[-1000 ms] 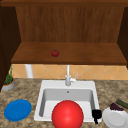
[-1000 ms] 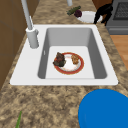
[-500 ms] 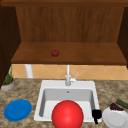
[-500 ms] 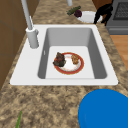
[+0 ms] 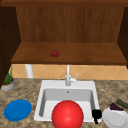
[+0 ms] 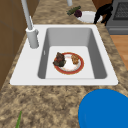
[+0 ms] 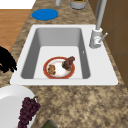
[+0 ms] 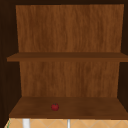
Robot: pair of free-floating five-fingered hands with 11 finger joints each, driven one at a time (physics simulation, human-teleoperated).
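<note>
1. Far left on the counter: a potted plant [image 5: 7,83], with a blue plate [image 5: 18,110] nearer, left of the sink [image 5: 50,83].
2. Up on the lower shelf [image 5: 30,56], left of centre: a small red fruit [image 5: 55,53], alone.
3. In the sink basin, below the faucet [image 5: 68,78]: a red-rimmed plate [image 6: 81,65] lying flat with two brown bits of food on it, untouched.
4. In the front view, a red ball [image 5: 67,115] in front of the sink's near rim.
5. Right of the sink, at its near right corner: the right hand [image 5: 96,115], hanging in the air with fingers drooping loosely downward, relaxed rather than clenched, with hold of nothing.
6. Just right of the hand: a white plate [image 5: 115,119] flat on the counter, near but seemingly apart from the fingers as seen from the right side.
7. On the plate's far edge: dark grapes [image 5: 115,107], with a green vegetable [image 5: 122,103] beside them farther right.
8. By the look of it, nothing grasped or lifted so far: white plate and grapes at rest, reach and grip not yet made.
</note>
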